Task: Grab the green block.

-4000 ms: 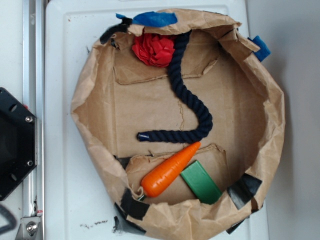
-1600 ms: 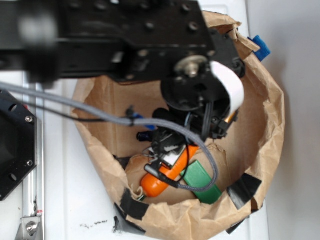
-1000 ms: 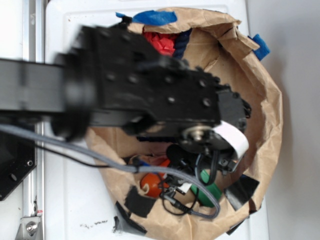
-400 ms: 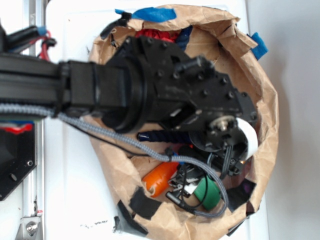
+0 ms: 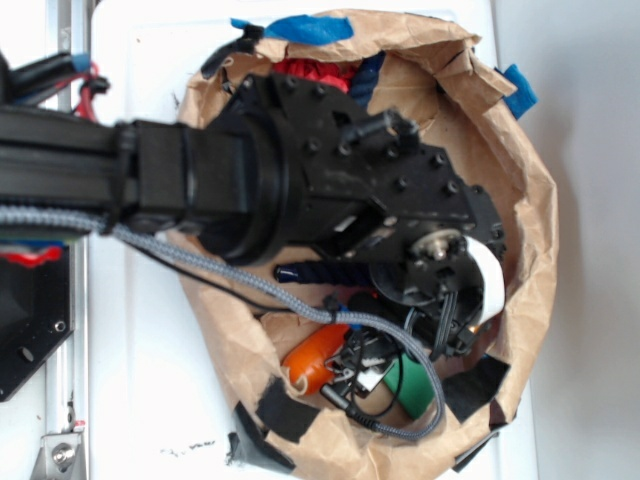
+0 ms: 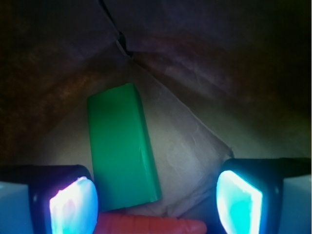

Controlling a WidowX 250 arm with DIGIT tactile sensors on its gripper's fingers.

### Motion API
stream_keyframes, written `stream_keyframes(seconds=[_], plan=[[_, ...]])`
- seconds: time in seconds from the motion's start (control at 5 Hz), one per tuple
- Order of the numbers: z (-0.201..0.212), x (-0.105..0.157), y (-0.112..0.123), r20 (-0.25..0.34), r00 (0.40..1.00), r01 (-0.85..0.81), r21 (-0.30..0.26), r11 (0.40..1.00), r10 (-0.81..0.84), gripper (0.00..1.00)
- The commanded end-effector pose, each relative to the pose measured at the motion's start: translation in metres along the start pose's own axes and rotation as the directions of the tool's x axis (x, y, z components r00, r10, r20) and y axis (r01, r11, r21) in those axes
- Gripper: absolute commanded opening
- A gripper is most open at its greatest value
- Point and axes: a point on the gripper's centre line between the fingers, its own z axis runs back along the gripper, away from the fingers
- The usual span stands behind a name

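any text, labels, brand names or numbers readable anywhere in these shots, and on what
None: no readable text in either view.
The green block, the carrot and the paper bag carry no print.
The blue tape and the black tape patches are blank.
The white band on the arm's wrist shows no marking.
The gripper pads are only glare.

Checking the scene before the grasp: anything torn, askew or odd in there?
The paper bag is crumpled and patched with black tape, its rim uneven. The green block lies off-centre between the open gripper fingers, close to the left one, with the carrot at its near end.
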Motion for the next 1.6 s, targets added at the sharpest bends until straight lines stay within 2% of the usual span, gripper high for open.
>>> stream_keyframes(seconds=[0.0,0.4,0.6,0.8,1.0,1.4], plan=[[0.009,0.012,-0.008,0.028,0.996,0.081,0.024,0.996,-0.081,1.0],[0.009,0.012,-0.008,0.028,0.996,0.081,0.024,0.996,-0.081,1.0],[0.004,0.023,-0.034,0.054,0.989,0.141,-0.003,0.99,-0.141,1.0],[-0.006,0.027,-0.056,0.042,0.981,0.189,-0.019,0.982,-0.188,1.0],[-0.009,0.031,-0.064,0.035,0.977,0.209,-0.02,0.978,-0.208,1.0],[-0.02,0.027,-0.061,-0.001,0.989,0.146,-0.016,0.989,-0.146,1.0]])
